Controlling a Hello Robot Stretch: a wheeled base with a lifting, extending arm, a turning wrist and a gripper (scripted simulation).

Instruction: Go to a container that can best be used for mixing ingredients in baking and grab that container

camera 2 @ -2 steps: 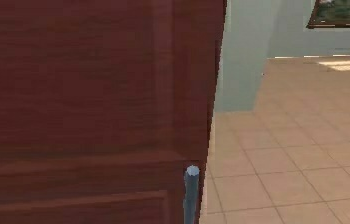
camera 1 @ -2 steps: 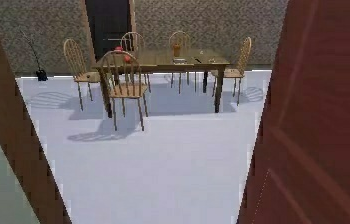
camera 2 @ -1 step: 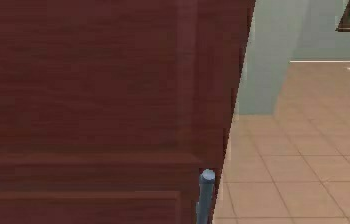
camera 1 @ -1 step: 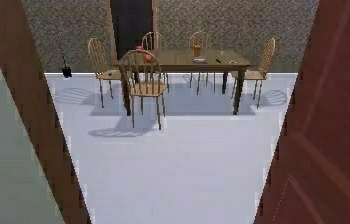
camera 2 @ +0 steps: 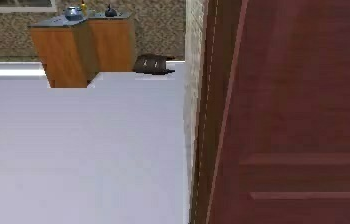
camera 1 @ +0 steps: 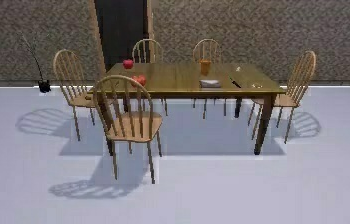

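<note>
Dining table ahead, door close at the side, mixing container not made out

Forward view: a wooden chair [camera 1: 129, 112] stands nearest, at the table's [camera 1: 173, 78] 7 o'clock. On the tabletop are a red rounded thing [camera 1: 128, 63] at 10 o'clock and an orange cup-like thing [camera 1: 205, 67] at 12. Arm side view: a red-brown door [camera 2: 293, 110] stands close at 3 o'clock, and far wooden cabinets [camera 2: 73, 50] at 11 carry a small bluish thing [camera 2: 73, 13]. Which of these is the container, and how the gripper stands, I cannot tell.

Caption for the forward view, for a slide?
Brown wooden dining table ringed by five spindle-back wooden chairs, small red round object and orange cup-like item on top, dark door behind.
</note>
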